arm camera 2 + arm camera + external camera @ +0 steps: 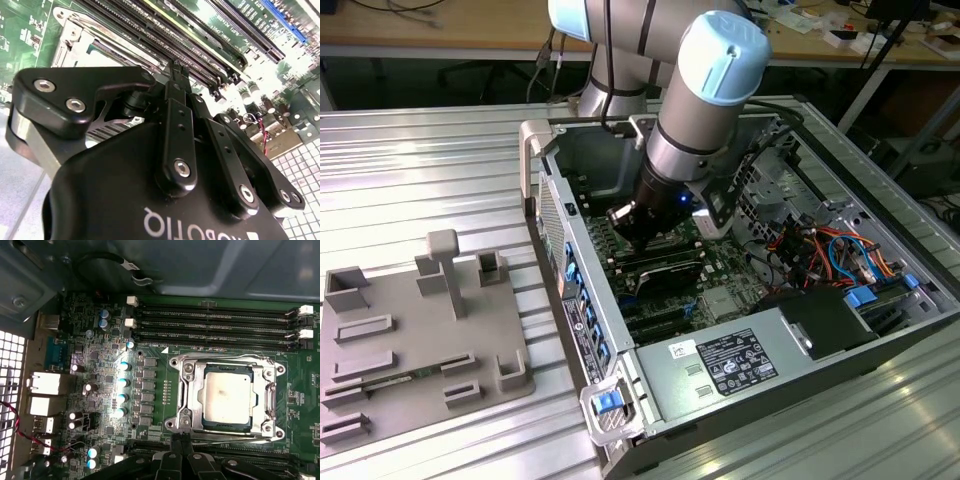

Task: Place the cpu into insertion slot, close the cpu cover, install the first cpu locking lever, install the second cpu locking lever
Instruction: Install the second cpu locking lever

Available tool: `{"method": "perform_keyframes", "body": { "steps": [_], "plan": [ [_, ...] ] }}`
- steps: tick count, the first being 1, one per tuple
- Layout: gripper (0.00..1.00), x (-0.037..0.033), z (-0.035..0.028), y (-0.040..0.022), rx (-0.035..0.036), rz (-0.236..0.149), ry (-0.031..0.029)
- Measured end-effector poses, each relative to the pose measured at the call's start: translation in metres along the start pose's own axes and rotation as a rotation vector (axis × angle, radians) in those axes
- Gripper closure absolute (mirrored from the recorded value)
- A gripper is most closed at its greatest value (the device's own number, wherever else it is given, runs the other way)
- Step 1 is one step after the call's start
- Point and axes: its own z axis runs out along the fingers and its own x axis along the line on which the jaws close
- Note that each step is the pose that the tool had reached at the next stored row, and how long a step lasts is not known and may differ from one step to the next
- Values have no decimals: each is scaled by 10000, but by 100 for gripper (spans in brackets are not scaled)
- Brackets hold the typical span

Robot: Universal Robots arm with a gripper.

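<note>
The flat square silver-tan cpu [227, 399] lies seated in the square insertion slot [206, 426], and the thin silvery metal cpu cover [269, 401] is folded down flat around it, its cut-out centre leaving the chip's face showing. A thin metal locking lever [227, 439] runs along the socket edge nearest the fingers, and another [225, 358] runs along the opposite edge, beside the long black memory slots [215, 326]. The socket sits on the green motherboard [150, 390], which lies in the open grey computer case [650, 400].

The black gripper [181, 444] hangs just over the near edge of the socket, its fingers [176, 85] drawn narrow, tips together, with nothing held between them; in the first wrist view the tips meet right at the near lever, though contact cannot be confirmed. In the exterior view the grey-and-blue robot arm [705, 100] reaches down into the case, with the gripper [632, 228] low above the board.

The case rests on a ribbed metal table [420, 170]. A grey moulded fixture plate [420, 330] lies on the table towards the exterior view's left, well apart from the case.
</note>
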Motion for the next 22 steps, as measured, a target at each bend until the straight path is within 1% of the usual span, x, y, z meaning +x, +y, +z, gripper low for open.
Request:
{"method": "perform_keyframes", "body": {
  "steps": [2, 4, 6, 11, 14, 18, 20, 22],
  "plan": [
    [89, 1, 13, -1, -84, -1, -6],
    [89, 1, 29, -2, -152, -4, -12],
    [89, 6, 42, -3, -201, -5, -16],
    [89, 46, 52, -1, -212, -6, -15],
    [89, 50, 64, 0, -216, -6, -15],
    [89, 49, 82, 17, -249, -6, -17],
    [89, 48, 96, 29, -288, -7, -20],
    [89, 47, 103, 37, -300, -8, -23]
  ]
}}
